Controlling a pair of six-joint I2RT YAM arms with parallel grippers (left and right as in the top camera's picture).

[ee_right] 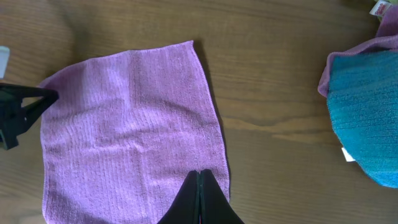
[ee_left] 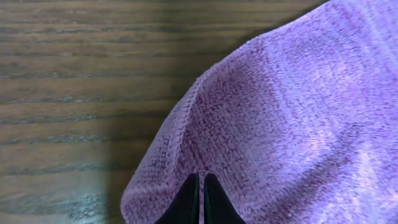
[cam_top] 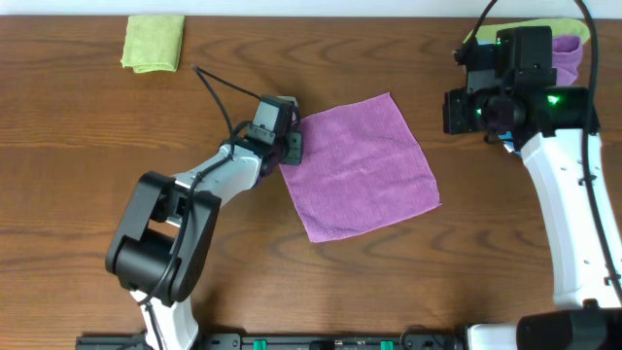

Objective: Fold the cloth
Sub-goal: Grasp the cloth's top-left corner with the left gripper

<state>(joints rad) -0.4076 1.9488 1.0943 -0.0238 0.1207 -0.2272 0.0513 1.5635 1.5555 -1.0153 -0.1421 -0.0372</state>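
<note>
Pressed together, left jaws sit at one corner of the purple cloth point(ee_left: 280, 112); whether they nip it, I cannot tell. From them the cloth spreads flat over the wooden bench point(cam_top: 58, 126). Right jaws, pressed together too, hang above the bench beyond the cloth's opposite side.

A purple cloth point(ee_right: 130, 130) lies spread flat on the wooden table point(ee_right: 273, 74), one corner pointing far. The right gripper point(ee_right: 199, 199) hangs above the cloth's near right edge, its black fingers pressed together on nothing. The left gripper point(ee_right: 22, 112) meets the cloth's left corner. At the right, a teal towel point(ee_right: 367, 106) rests on another purple cloth point(ee_right: 348, 53).
</note>
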